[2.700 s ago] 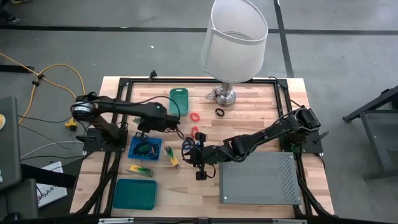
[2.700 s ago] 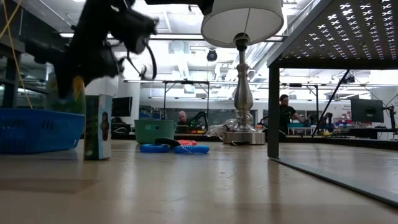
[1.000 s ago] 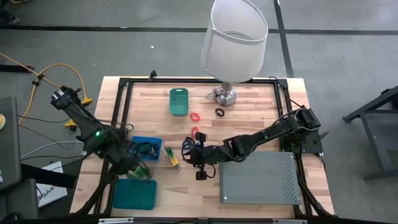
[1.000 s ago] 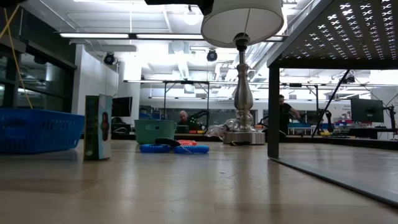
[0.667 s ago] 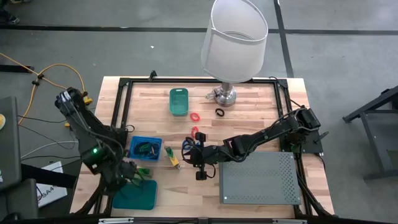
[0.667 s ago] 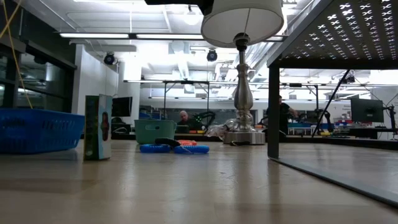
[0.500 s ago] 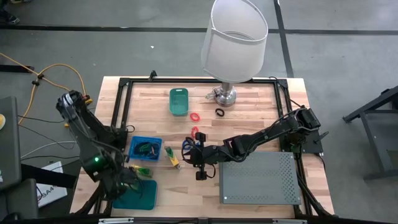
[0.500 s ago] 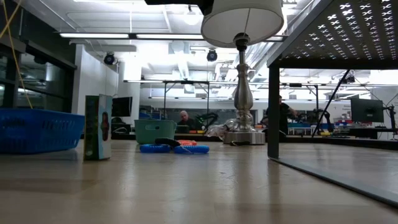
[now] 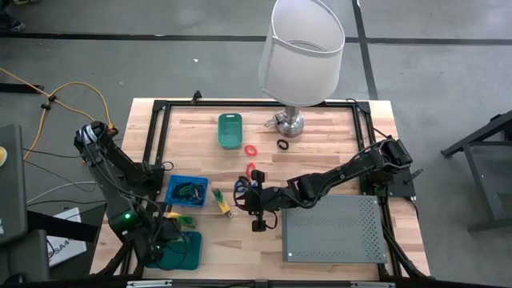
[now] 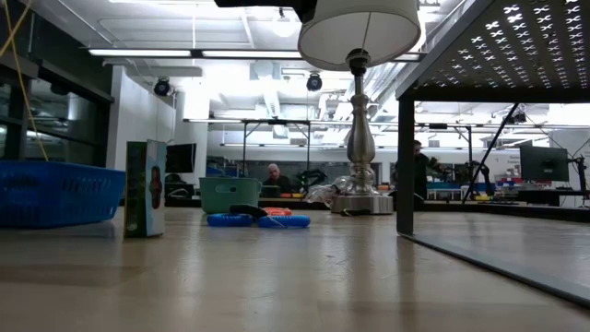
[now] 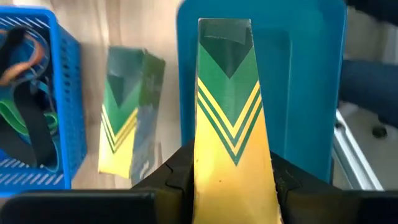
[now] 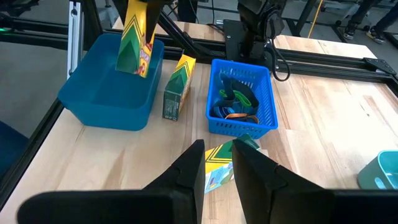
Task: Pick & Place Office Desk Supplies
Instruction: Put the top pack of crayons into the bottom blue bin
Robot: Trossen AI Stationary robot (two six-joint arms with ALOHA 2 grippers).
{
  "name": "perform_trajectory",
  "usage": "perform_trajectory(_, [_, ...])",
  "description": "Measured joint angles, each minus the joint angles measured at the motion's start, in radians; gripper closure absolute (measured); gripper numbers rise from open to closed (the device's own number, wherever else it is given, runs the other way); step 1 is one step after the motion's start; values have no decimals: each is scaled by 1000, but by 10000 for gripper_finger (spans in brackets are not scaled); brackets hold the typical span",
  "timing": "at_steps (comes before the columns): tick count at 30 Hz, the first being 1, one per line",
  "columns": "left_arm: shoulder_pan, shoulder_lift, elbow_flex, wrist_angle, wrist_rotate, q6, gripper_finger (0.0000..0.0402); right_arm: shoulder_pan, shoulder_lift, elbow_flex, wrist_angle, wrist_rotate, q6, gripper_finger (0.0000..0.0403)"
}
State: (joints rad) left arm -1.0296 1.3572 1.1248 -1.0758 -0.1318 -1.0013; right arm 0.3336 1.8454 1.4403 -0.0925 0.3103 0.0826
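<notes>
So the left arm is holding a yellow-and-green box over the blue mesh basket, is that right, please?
Not quite: the left gripper holds the yellow-and-green box over the solid blue tray, not the blue mesh basket beside it. The left wrist view shows this.

Yellow box (image 11: 230, 143) with green chevron stripes and dark green tip, against a plain blue tray (image 11: 311, 93). Second box (image 11: 127, 118), same yellow and green, on pale blond wood surface (image 9: 320, 152). Blue mesh basket (image 12: 242, 99) with green, black and orange loops. Teal bin (image 9: 230, 130); red ring (image 9: 251, 150); black ring (image 9: 282, 145). White shade, chrome base on lamp (image 9: 300, 56). Grey perforated box (image 9: 332, 228). Black arms and frame throughout.
</notes>
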Motion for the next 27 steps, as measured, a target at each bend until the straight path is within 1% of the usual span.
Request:
perform_trajectory(4, [-21, 30, 0, 15, -58, -42, 302, 0, 0, 0, 0, 0, 0, 334])
perform_trajectory(10, [-65, 97, 0, 99, -122, -62, 302, 0, 0, 0, 0, 0, 0, 334])
perform_trajectory(18, [-159, 117, -15, 115, -310, -190, 302, 0, 0, 0, 0, 0, 0, 334])
perform_trajectory(24, [-229, 117, -81, 132, -376, -331, 302, 0, 0, 0, 0, 0, 0, 334])
perform_trajectory(27, [-251, 117, -116, 174, -382, -365, 302, 0, 0, 0, 0, 0, 0, 334])
